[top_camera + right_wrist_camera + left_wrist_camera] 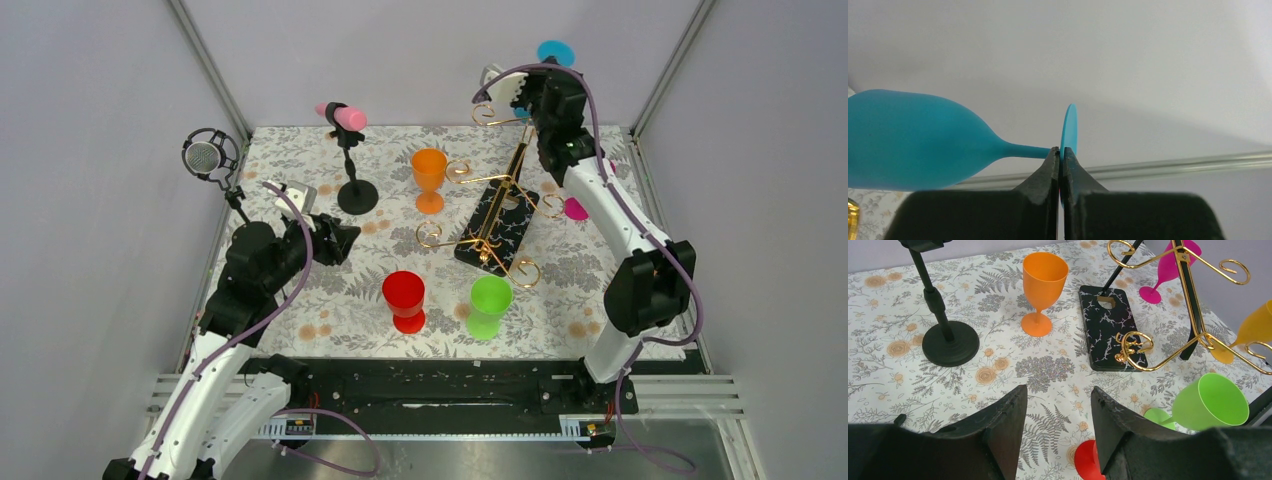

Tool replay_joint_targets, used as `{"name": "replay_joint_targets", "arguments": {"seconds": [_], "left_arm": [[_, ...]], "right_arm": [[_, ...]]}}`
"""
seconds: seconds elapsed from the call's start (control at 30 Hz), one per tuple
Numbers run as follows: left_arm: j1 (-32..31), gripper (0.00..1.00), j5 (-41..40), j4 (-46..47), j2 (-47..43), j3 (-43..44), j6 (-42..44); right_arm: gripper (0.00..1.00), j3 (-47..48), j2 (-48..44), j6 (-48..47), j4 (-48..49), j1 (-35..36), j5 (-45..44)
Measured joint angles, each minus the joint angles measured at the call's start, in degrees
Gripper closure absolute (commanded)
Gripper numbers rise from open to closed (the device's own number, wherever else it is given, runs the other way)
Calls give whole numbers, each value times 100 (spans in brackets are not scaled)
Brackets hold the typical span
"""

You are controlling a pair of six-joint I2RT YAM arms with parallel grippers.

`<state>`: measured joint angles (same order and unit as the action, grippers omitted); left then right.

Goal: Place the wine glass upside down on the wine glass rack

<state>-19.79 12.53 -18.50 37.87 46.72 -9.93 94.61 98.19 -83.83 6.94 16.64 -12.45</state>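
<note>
Foot of the wine glass is pinched by the closed right gripper; the bowl is pointed toward the wine glass rack.

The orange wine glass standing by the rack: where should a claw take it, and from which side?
Grip the thin stem of the orange wine glass, between bowl and foot. It stands upright, so the stem is bare all round. Come level from the left: the wine glass rack has a gold curl close on its right. The open left claw probably suits.
</note>
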Motion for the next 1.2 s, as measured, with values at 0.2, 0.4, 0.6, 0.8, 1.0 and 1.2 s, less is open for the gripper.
{"name": "replay_joint_targets", "arguments": {"seconds": [0.2, 0.4, 0.6, 0.8, 1.0, 1.2], "left_arm": [[0, 50, -46, -44, -17, -4, 22], [0, 49, -98, -122, -114, -39, 52], [0, 49, -101, -122, -114, -39, 52], [0, 49, -101, -129, -105, -39, 61], [0, 49, -101, -136, -101, -39, 70], [0, 49, -101, -136, -103, -39, 70]], "right_arm": [[100, 31, 155, -101, -68, 345, 188], [100, -245, 118, -120, -39, 474, 407], [100, -643, 98, -118, -127, 485, 522], [100, -883, 0, -103, -140, 514, 667], [100, -1073, -195, -31, -184, 575, 879], [100, -1191, -323, 55, -273, 629, 1095]]}}
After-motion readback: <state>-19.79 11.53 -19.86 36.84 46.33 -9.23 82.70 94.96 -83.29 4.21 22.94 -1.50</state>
